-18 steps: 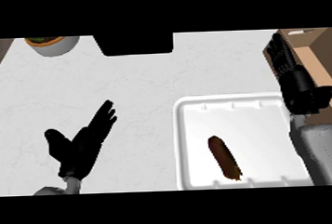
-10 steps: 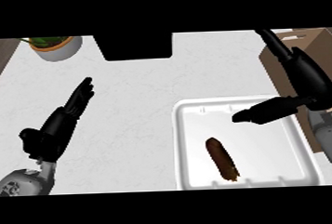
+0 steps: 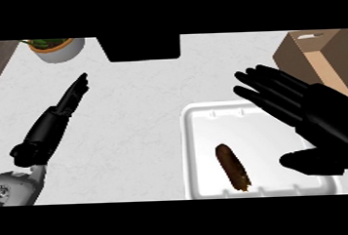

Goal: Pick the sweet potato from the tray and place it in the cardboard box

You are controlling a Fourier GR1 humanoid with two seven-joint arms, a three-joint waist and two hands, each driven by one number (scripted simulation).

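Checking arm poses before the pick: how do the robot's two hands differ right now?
The right hand hangs over the white tray, beside the sweet potato; the left hand is over bare counter. The right shows its fingers spread; the left appears edge-on and narrow. Both are black, open, and hold nothing.

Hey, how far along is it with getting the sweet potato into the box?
Nothing is finished yet: the sweet potato lies in the white tray, untouched. In hand: the right hand hovers open above the tray's right side, holding nothing. The left hand rests open over the counter. Left: grasp, lift, and place it in the cardboard box.
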